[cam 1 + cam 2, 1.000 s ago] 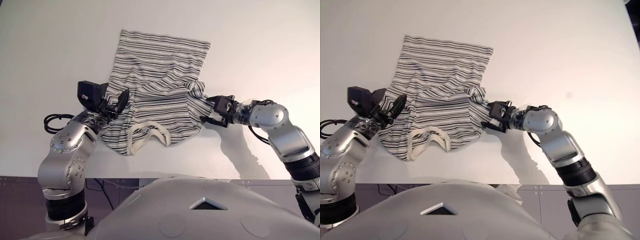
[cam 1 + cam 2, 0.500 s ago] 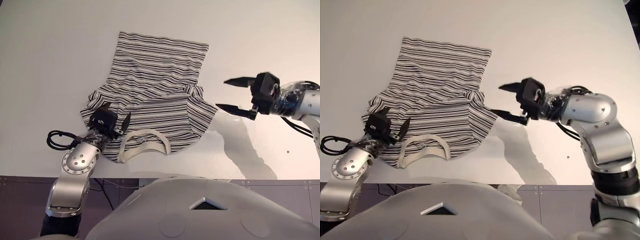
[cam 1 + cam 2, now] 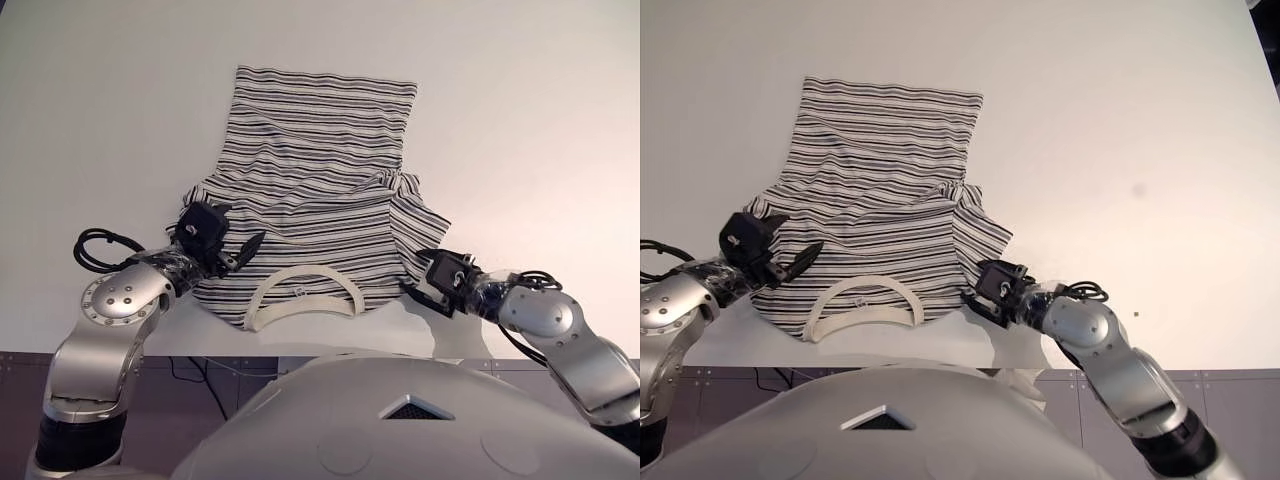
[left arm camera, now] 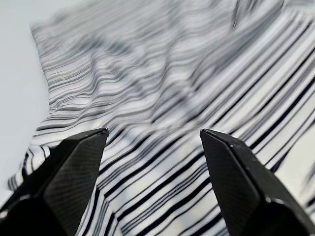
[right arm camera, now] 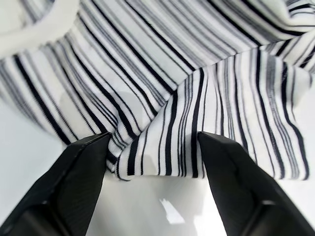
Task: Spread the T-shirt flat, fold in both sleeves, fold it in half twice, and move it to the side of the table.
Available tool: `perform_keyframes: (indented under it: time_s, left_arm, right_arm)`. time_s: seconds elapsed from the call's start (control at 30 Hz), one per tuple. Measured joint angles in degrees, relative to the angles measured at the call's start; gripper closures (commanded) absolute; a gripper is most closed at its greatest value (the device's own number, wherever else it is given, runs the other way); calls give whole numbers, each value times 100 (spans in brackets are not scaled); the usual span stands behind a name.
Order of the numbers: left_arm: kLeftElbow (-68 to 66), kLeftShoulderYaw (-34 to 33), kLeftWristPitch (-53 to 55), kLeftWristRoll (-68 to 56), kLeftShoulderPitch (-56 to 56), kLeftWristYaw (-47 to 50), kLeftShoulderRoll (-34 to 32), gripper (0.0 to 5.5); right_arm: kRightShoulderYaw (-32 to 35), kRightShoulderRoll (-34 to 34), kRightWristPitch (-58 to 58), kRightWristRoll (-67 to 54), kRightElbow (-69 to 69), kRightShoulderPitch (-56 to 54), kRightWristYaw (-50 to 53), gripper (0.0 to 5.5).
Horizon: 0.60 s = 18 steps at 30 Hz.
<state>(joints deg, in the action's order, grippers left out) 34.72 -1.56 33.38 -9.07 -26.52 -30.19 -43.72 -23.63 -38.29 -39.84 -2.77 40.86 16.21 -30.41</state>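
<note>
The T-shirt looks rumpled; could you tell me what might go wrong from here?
The open right gripper straddles overlapped layers of the T-shirt, so it may pinch both. The open left gripper hangs over wrinkled cloth, likely catching a crease. The collar lies near the table edge; pulling could drag it off.

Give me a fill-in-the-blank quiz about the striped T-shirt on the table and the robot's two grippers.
The black-and-white striped T-shirt lies on a ___ table. Its cream collar sits at the end ___ the robot. The left gripper and the right gripper both hover at the fabric with fingers ___.
Missing words: white; nearest; open.
</note>
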Motion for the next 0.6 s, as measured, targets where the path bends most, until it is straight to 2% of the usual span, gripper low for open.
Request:
perform_keyframes:
  time_s: [0.1,0.17,0.3,0.37,0.47,0.53,0.6]
  left_arm:
    - [-879,531,-759,577,579,-69,-105,203]
    - [-1279,678,-1155,829,795,15,-53,203]
    - [-1899,878,-1818,1171,1075,381,295,203]
    - [-2094,911,-1913,1202,1311,459,425,203]
    - [-2556,893,-1995,1193,1735,689,859,203]
    - [-2698,806,-1997,1173,1773,940,1187,203]
    - [-2623,790,-2105,1332,1638,1180,1296,203]
  right_arm:
    - [376,1070,-449,-624,-213,-759,220,228]
    - [560,1193,-515,-739,-539,-1172,201,228]
    - [-376,926,640,504,-2515,-2247,219,228]
    - [-500,1085,1054,803,-3124,-2644,514,228]
    - [69,1739,1231,938,-4501,-3239,1624,228]
    - [778,1828,1254,951,-5372,-3557,2287,228]
    - [1210,1769,1239,507,-5105,-3430,1877,228]
